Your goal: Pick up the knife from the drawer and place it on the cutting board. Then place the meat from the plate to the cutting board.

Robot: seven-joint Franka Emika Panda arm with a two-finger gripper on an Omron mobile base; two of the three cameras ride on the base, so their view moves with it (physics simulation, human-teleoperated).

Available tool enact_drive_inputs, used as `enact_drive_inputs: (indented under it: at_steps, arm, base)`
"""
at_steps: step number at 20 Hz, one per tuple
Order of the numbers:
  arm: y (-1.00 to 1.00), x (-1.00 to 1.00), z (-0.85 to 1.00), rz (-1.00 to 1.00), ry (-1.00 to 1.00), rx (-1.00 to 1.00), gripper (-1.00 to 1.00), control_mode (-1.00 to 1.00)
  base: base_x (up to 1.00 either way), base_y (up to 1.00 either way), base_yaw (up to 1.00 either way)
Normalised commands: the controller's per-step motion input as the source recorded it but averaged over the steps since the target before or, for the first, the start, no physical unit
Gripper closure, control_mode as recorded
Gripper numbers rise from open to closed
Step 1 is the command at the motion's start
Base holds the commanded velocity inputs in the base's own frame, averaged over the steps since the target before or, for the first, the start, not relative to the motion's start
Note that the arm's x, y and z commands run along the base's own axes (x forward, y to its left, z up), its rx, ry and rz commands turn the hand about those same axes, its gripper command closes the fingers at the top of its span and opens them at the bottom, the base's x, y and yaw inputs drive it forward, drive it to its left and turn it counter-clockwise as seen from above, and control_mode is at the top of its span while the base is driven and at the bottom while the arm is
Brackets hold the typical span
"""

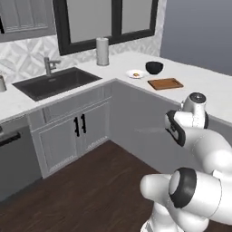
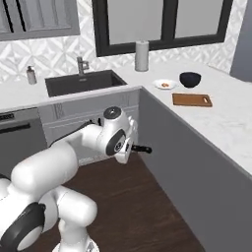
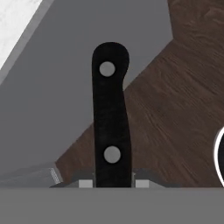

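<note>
My gripper (image 2: 130,147) is shut on the knife (image 2: 141,148), low in front of the grey cabinet run and below counter height. In the hand view the black handle (image 3: 110,118), with two silver rivets, rises from between the fingertips. A thin silver blade (image 1: 149,130) juts left from the hand. On the counter's right arm lies the brown cutting board (image 1: 165,84) (image 2: 192,100), bare. Just beyond it the white plate (image 1: 130,74) (image 2: 158,85) carries the small orange meat (image 1: 135,74) (image 2: 166,84). I cannot pick out the drawer in the flat grey cabinet front.
A dark bowl (image 1: 154,67) (image 2: 190,78) stands beside the plate. A paper towel roll (image 1: 102,51) is in the counter corner. The sink (image 1: 54,83) with its faucet is to the left, above cabinet doors (image 1: 74,129). Dark wood floor (image 2: 142,206) lies below the hand.
</note>
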Motion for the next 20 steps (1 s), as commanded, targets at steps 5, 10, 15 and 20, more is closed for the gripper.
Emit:
enact_drive_inputs:
  at_steps: [5,10,15,20]
  arm:
    - [0.00,0.00,0.00,0.00,0.00,0.00,1.00,1.00]
    - [0.00,0.00,0.00,0.00,0.00,0.00,1.00,1.00]
    - [0.00,0.00,0.00,0.00,0.00,0.00,1.00,1.00]
    - [0.00,0.00,0.00,0.00,0.00,0.00,1.00,1.00]
  base:
    - [0.97,0.43,-0.75]
    - [0.78,0.94,-0.66]
    - [0.55,1.00,-0.62]
    - [0.52,1.00,-0.57]
